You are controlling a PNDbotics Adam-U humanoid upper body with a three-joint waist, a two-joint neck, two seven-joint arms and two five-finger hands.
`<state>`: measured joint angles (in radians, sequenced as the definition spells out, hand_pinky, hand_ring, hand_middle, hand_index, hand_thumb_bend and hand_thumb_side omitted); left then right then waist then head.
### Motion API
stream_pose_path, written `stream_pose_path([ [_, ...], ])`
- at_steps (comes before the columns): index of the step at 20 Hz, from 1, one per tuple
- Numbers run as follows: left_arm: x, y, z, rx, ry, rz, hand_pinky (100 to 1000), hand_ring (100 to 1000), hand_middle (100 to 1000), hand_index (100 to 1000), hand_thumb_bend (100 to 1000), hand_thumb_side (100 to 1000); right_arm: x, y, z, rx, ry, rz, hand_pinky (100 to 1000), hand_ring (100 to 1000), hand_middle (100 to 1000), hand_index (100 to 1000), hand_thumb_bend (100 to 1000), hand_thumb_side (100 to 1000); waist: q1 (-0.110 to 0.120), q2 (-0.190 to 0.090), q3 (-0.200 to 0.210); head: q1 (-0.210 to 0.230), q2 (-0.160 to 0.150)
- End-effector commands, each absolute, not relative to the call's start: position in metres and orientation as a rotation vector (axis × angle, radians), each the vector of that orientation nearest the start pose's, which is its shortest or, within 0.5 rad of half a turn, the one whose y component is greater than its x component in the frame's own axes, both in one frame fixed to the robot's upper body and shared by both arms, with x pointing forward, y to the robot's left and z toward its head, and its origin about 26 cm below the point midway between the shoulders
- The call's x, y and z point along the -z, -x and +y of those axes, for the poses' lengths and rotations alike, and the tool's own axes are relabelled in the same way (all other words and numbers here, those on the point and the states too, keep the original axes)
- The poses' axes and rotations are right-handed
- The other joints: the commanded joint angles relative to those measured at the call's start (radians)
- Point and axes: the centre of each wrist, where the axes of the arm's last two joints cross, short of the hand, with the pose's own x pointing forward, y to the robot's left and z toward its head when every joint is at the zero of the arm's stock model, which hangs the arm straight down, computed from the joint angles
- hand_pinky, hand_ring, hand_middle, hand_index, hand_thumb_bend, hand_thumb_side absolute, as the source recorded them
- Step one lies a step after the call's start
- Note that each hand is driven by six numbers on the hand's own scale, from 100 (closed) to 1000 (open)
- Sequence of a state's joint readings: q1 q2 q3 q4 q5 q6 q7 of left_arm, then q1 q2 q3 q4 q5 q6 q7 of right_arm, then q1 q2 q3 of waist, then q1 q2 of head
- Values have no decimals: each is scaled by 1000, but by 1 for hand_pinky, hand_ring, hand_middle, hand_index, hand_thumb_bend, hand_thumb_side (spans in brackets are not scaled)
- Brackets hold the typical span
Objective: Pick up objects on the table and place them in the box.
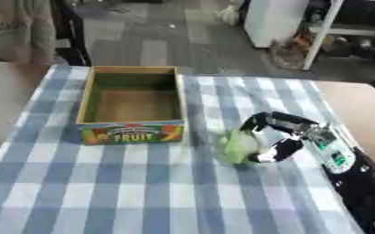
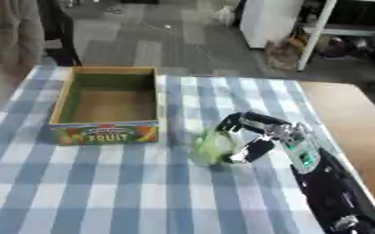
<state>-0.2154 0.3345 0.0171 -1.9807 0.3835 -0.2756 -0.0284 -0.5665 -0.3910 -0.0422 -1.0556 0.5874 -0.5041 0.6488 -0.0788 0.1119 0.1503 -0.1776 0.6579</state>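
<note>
Right hand (image 1: 283, 137): comes in from the lower right, fingers and thumb curled round a pale green object (image 1: 238, 146), which we read as grasping it. The object is blurred; we see only a soft light-green shape on the checked tablecloth (image 1: 142, 192), and we cannot tell whether it is already off the cloth. Left hand: not in either view.

Step in hand, as we judge it: securing the green object for transfer. To do it well, we would confirm the thumb and fingers oppose each other across the object before raising it, then lift straight up high enough to pass over the near wall of the box, travel left and away from the body, and let go only once above the box floor.

Box (image 1: 131, 131): open-topped, its front panel marked FRUIT, standing to the left of the hand and a little farther off, apart from the object. Its inside shows nothing in it.

Obstructions: we see none on the cloth between object and box. Only the box's near wall needs clearing.
</note>
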Motion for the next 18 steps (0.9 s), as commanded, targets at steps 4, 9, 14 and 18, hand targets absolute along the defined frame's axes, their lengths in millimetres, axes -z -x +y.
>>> stream_pose_path([
  [4,-184,-292,276,176,257,-2455,610,581,592,655,100,592,-85,-417,-340,-1519,292,-1501,651,683,732,812,406,143,5,-8,0,-3,3],
  [9,-184,-292,276,175,258,-2455,610,582,592,655,100,591,-88,-418,-337,-1508,323,-1528,432,487,585,705,420,206,5,-9,0,-3,2],
  [14,-184,-292,276,174,261,-2456,610,582,592,655,100,592,-90,-419,-334,-1476,368,-1581,283,353,442,520,428,231,6,-9,0,-4,1],
  [18,-184,-292,276,174,262,-2457,610,582,592,655,100,592,-93,-420,-332,-1433,412,-1635,234,307,362,440,432,237,6,-10,-1,-4,0],
])
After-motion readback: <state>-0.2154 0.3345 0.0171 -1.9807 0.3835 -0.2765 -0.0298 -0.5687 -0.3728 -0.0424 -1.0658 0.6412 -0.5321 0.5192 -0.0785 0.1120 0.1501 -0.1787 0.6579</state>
